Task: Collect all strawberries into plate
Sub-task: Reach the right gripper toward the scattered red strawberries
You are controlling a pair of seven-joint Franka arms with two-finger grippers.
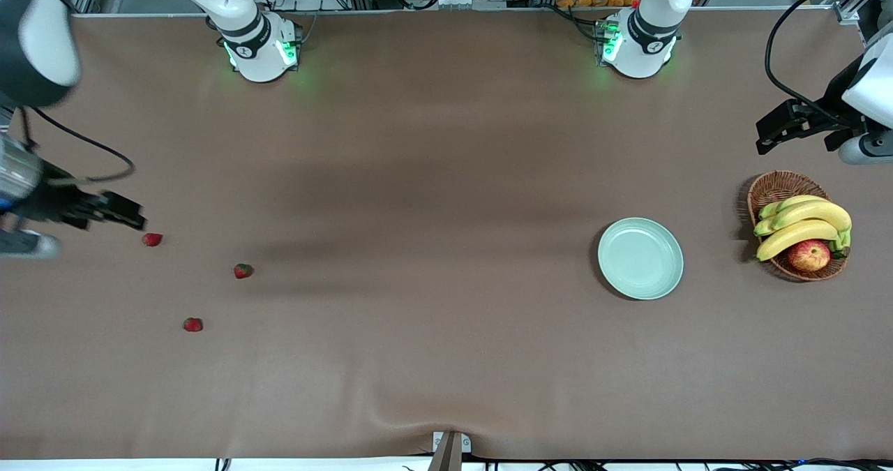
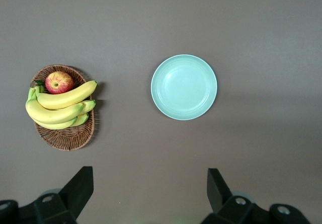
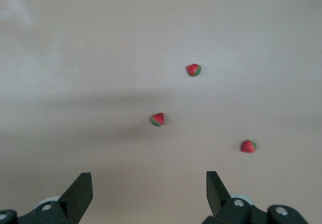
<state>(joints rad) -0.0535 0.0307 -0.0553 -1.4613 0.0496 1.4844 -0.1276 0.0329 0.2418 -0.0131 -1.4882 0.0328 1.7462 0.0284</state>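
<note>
i'm still at step one: no berry picked, plate point(image 1: 640, 258) sitting empty w/ nothing in it. going across the front view from the right arm's end: right tool point(image 1: 115, 209) is hanging open over the tabletop point(image 1: 418, 178) just beside the first strawberry point(image 1: 152, 239), holding nothing; its wrist cam is showing both fingers point(image 3: 79, 194) spread wide. then the second strawberry point(image 1: 193, 324), nearest the front cam, and the third strawberry point(image 1: 243, 271), all well apart from the plate. plate is lying toward the left arm's end, near the basket point(image 1: 774, 188). left tool point(image 1: 774, 132) is waiting open and empty over the tabletop by the basket.

next move, imo: i'm lining the right tool over the closest berry, dropping, closing gently since it's tiny, and the carry is long, maybe needing a handover.

count: 3 strawberries, 1 plate, 1 basket, 5 bananas point(image 1: 802, 223) as far as i'm making out, 1 apple point(image 1: 808, 255), 2 tools.
</note>
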